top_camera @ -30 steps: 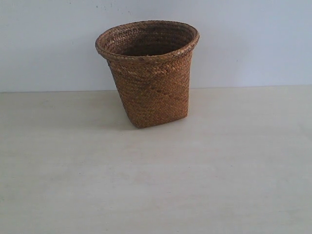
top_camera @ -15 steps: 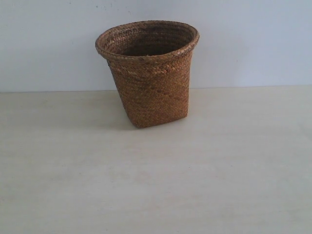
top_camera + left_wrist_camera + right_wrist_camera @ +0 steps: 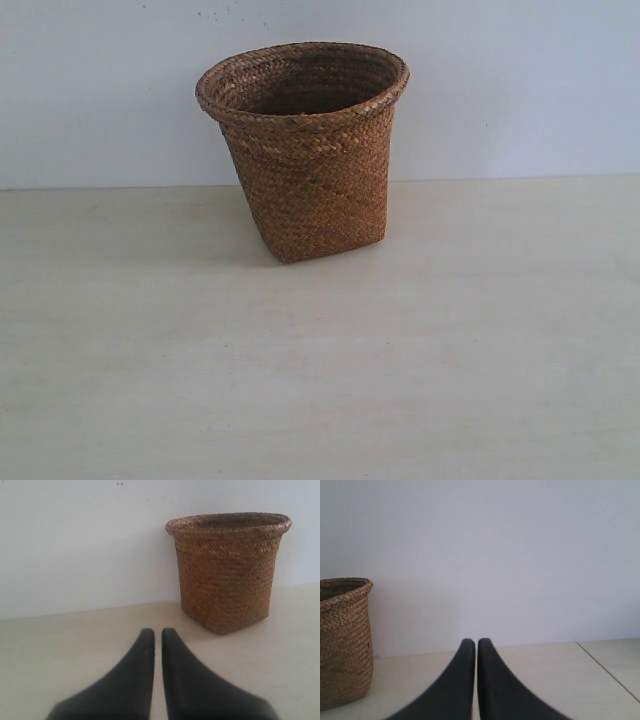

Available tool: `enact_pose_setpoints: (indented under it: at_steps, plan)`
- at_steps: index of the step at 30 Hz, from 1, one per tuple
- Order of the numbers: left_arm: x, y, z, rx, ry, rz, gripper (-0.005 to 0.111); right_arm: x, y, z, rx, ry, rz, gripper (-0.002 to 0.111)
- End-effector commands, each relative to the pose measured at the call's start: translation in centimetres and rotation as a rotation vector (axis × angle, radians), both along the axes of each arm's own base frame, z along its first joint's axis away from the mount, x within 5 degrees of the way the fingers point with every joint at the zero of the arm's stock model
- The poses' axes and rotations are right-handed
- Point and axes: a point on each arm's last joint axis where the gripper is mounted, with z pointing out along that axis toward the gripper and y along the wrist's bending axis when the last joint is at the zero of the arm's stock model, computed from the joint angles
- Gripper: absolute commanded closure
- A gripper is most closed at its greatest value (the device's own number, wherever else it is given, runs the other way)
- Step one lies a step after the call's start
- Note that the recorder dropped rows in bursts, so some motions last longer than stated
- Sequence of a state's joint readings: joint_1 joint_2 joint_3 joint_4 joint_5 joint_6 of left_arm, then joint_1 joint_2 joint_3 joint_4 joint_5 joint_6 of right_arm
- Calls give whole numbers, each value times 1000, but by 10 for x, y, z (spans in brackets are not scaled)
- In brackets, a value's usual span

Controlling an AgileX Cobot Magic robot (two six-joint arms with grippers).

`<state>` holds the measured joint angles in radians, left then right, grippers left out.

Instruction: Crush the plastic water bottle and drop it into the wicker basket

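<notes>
The brown wicker basket stands upright near the back of the pale table, against the white wall. It also shows in the left wrist view, basket, and at the edge of the right wrist view, basket. The plastic water bottle is in none of the views. My left gripper is shut with nothing between its black fingers, well above the table and short of the basket. My right gripper is shut too and holds nothing, off to the basket's side. Neither gripper appears in the exterior view.
The pale wooden table runs up to a white wall behind the basket. A seam in the table surface shows in the right wrist view.
</notes>
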<state>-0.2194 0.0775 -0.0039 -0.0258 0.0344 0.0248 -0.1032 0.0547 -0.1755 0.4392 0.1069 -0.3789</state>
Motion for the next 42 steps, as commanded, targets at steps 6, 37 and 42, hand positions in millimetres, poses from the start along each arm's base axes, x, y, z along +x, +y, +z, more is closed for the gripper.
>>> enact_pose_setpoints:
  at_steps: [6, 37, 42]
  plan:
    - [-6, 5, -8, 2, 48, 73, 102, 0, -1, 0, 5, -11, -9, 108]
    - [-7, 10, -20, 6, 186, 158, 102, 0, -1, 0, 5, -11, -9, 108]
    - [-7, 10, -20, 6, 186, 158, 102, 0, -1, 0, 5, -11, -9, 108]
